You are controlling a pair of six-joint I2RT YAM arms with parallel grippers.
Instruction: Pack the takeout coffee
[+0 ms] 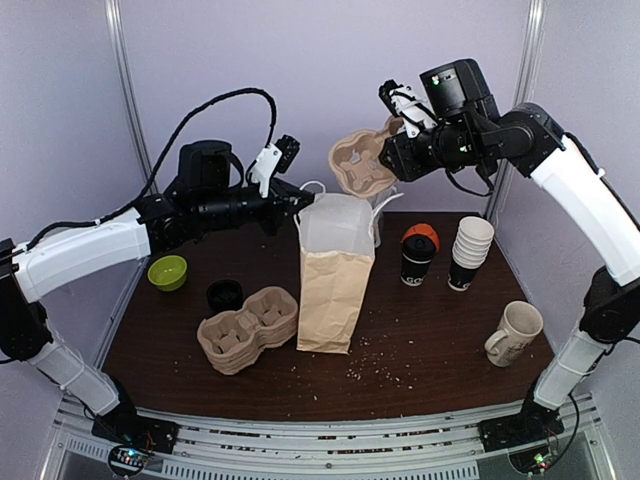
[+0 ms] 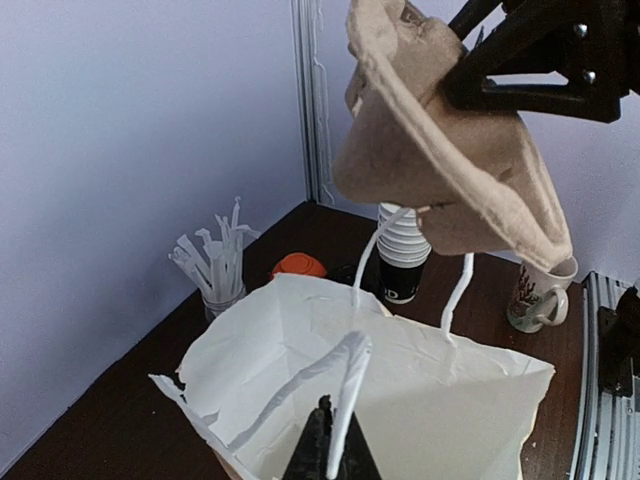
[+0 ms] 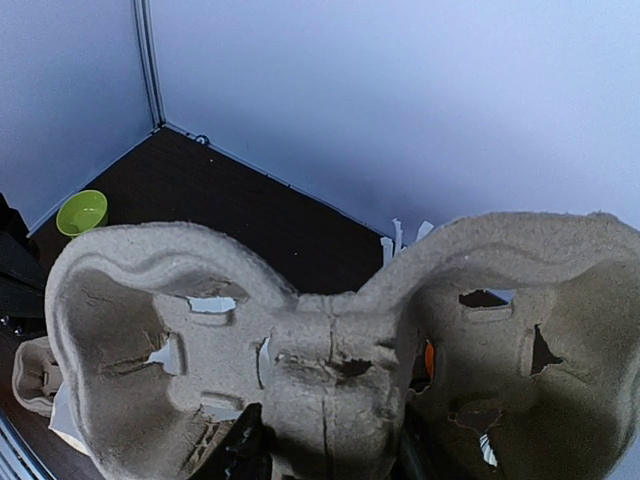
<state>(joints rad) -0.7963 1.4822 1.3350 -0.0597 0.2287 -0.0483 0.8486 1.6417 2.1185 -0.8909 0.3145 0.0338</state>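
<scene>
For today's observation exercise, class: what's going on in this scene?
The left gripper is shut on the white handle of the paper bag. The right gripper holds a pulp cup carrier in the air above the bag's open mouth. The takeout coffee cup stands on the table, not yet packed.

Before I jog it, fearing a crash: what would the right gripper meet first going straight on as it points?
Likely the open top of the paper bag: the right gripper points down-left toward it, and the pulp cup carrier it holds would touch first. Depth is unclear.
</scene>
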